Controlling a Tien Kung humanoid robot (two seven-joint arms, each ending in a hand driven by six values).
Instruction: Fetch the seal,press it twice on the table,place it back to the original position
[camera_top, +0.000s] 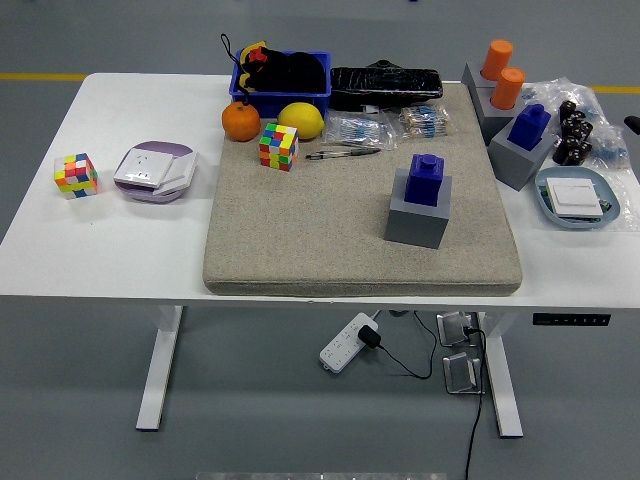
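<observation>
A blue seal stands upright in a grey block holder on the right part of the beige mat. A second blue seal sits in another grey holder off the mat at the right. Two orange seals stand in a grey holder at the back right. Neither robot hand is in view.
On the mat's back edge lie a colour cube, an orange, a lemon, a pen and small bags. A blue bin and black package stand behind. Left: another cube and a purple-white box. Right: a blue dish.
</observation>
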